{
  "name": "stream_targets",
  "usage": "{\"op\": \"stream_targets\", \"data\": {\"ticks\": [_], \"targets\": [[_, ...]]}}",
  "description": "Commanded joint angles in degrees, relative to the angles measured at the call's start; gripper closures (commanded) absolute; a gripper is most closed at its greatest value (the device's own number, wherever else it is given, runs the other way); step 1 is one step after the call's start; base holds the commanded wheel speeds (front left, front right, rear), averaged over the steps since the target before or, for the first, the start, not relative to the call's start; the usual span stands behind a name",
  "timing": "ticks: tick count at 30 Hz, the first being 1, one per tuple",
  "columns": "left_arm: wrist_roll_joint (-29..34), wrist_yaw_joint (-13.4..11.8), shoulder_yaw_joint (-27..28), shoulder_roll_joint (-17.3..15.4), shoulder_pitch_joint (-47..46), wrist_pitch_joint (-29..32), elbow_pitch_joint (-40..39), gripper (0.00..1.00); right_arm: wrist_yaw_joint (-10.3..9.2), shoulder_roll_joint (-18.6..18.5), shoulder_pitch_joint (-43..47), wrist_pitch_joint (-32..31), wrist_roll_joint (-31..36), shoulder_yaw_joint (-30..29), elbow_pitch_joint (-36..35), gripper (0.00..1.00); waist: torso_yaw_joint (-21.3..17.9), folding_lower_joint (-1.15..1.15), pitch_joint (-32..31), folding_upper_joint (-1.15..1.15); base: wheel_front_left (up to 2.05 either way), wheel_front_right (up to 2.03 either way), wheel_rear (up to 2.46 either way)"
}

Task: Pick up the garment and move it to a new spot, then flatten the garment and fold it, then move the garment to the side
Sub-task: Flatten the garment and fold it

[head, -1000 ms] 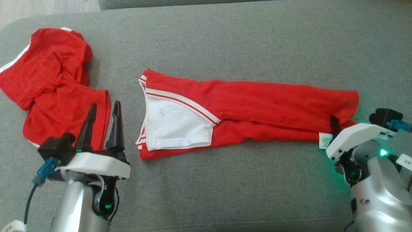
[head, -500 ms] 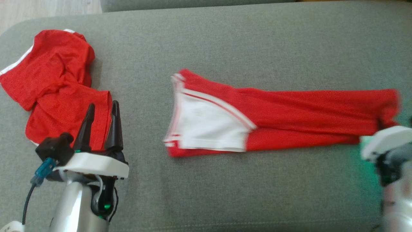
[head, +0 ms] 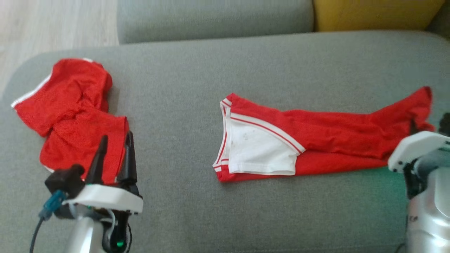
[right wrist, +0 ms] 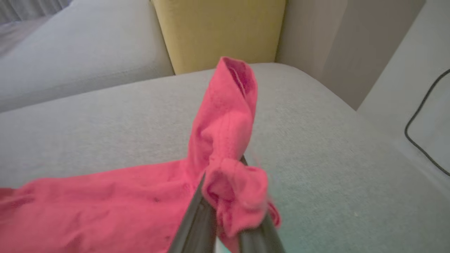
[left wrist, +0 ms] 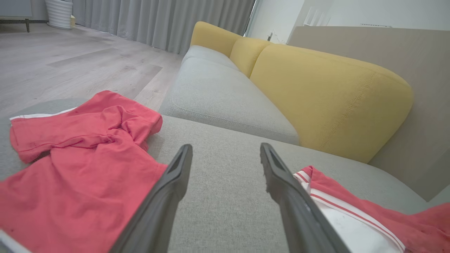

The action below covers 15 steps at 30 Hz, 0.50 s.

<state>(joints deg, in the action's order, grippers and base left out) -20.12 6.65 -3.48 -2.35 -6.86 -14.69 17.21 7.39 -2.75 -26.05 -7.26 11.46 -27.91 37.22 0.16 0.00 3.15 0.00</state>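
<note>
A long folded red garment (head: pixel 316 137) with a white panel and white stripes at its left end lies across the grey sofa seat (head: pixel 211 88). My right gripper (head: pixel 415 128) is shut on the garment's right end, which is bunched and lifted off the seat. In the right wrist view the red cloth (right wrist: pixel 225 140) is pinched between my fingers (right wrist: pixel 197 218), with a flap standing up. My left gripper (head: pixel 116 137) stands open at the lower left, holding nothing. The left wrist view shows the open gripper (left wrist: pixel 225 147) over bare cushion and the garment's striped end (left wrist: pixel 351 218) at the lower right.
A second, crumpled red garment (head: pixel 77 116) lies at the seat's left end, just beyond my left fingertips, also in the left wrist view (left wrist: pixel 81 158). A yellow back cushion (head: pixel 372 14) and another grey seat (head: pixel 211 17) lie behind. Wood floor (head: pixel 52 24) is at the far left.
My right gripper has pulled the garment to the right along the seat and raised its right end. The camera has shifted, showing more of the sofa's back. The left arm has stayed put.
</note>
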Motion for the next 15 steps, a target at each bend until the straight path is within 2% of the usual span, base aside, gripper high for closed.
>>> {"op": "stream_targets", "data": {"ticks": [1,6,15], "targets": [[-0.44,-0.37,1.04,-0.53,-1.26,-0.3,-1.87,0.0,0.1,-0.22,-2.42,-1.05,-3.37,4.17,-2.2,1.0,-0.17,0.0,-1.81,0.0,0.0,0.0,0.0],[-0.82,-0.73,0.63,-0.53,-0.49,-0.3,-2.12,0.0,0.1,-0.15,-1.7,-3.63,-13.9,13.64,-3.55,1.0,0.1,0.0,-2.87,0.0,0.0,0.0,0.0],[-1.76,-1.24,0.03,-0.53,-0.1,-0.3,-2.22,0.0,0.1,-0.14,2.49,-8.55,-37.63,32.46,-12.88,1.0,1.9,0.0,-3.26,0.0,0.0,0.0,0.0]]}}
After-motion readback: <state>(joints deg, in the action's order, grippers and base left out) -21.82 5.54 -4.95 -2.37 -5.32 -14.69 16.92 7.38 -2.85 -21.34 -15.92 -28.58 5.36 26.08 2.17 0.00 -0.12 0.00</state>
